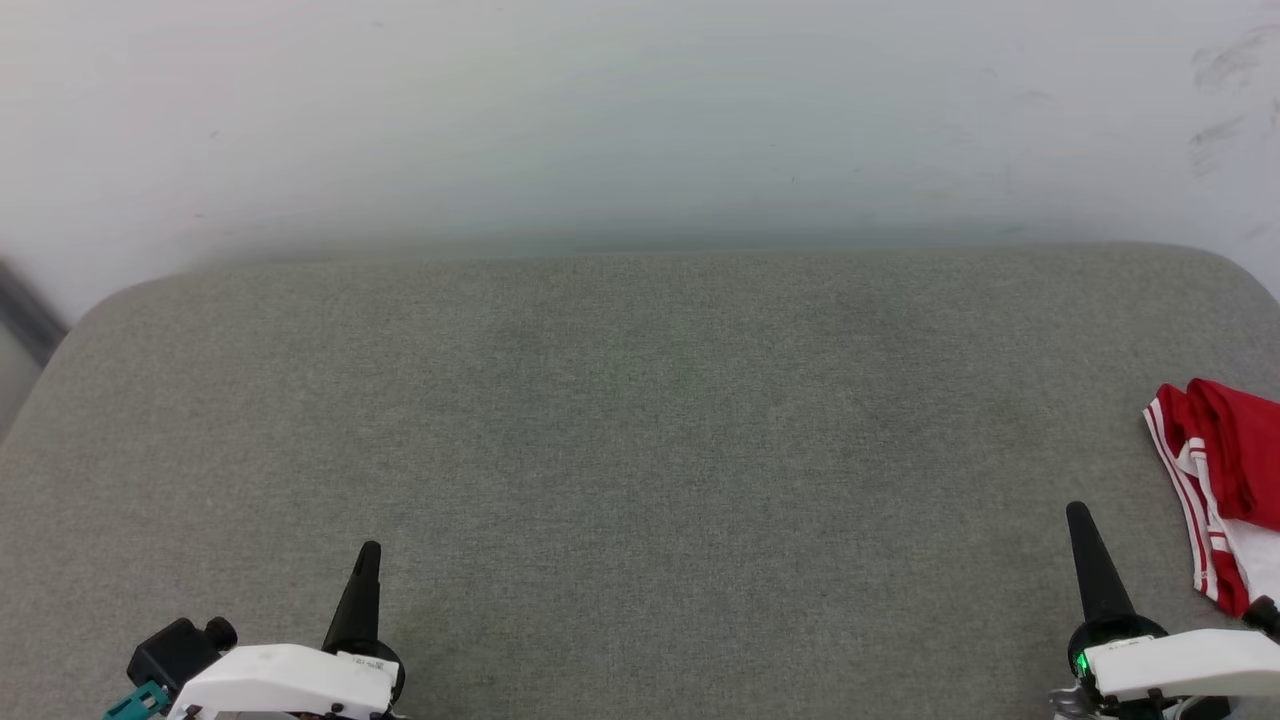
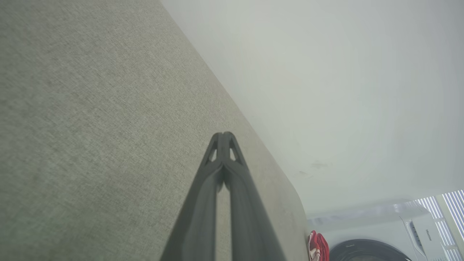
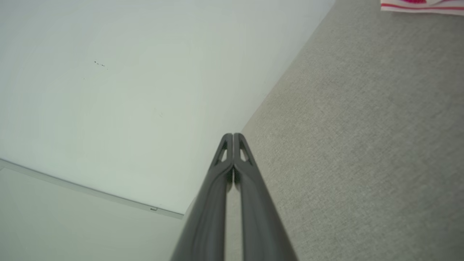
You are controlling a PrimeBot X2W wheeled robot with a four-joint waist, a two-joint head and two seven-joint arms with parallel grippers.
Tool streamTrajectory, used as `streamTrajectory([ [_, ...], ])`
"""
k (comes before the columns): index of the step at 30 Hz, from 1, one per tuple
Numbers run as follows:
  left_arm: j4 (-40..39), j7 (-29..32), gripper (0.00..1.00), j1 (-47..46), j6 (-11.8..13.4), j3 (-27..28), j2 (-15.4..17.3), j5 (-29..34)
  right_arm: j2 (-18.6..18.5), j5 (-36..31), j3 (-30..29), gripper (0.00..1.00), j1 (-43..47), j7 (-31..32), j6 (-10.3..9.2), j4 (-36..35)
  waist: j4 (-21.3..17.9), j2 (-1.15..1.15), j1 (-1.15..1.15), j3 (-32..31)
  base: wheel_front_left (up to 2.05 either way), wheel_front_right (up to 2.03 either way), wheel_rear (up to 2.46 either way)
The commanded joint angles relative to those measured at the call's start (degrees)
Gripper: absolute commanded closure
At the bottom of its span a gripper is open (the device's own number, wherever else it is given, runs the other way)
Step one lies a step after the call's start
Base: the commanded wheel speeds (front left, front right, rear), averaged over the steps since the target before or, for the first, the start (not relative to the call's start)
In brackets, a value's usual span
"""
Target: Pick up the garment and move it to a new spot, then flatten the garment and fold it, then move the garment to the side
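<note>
The garment (image 1: 1225, 480), red cloth with white parts and striped trim, lies folded at the right edge of the grey padded surface (image 1: 640, 430), partly cut off by the head view's border. A strip of it shows as the garment (image 3: 420, 6) at the top right of the right wrist view, and as a small red garment (image 2: 318, 246) at the far end of the surface in the left wrist view. My right gripper (image 1: 1078, 515) is shut and empty, just left of the cloth. My left gripper (image 1: 370, 552) is shut and empty at the lower left, far from it.
A pale wall (image 1: 640, 120) rises behind the surface. The surface has rounded corners and drops off at left and right. A white washing machine (image 2: 380, 239) stands beyond its far end in the left wrist view.
</note>
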Motion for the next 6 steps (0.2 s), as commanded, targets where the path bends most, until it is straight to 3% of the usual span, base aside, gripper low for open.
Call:
streamTrajectory([
  [1,-0.3,0.4,1.00,-1.4,-0.3,0.3,0.2,-1.5,-0.5,1.5,-0.1,1.00,-1.6,0.4,0.00,-0.2,0.0,0.00,0.00,0.0,0.00,0.00,0.00],
  [6,0.1,1.1,1.00,-2.1,-0.8,0.7,0.1,-4.6,-0.5,4.5,-0.3,1.00,-2.1,1.1,0.00,0.3,-0.1,0.00,0.00,0.1,0.00,0.00,0.00],
])
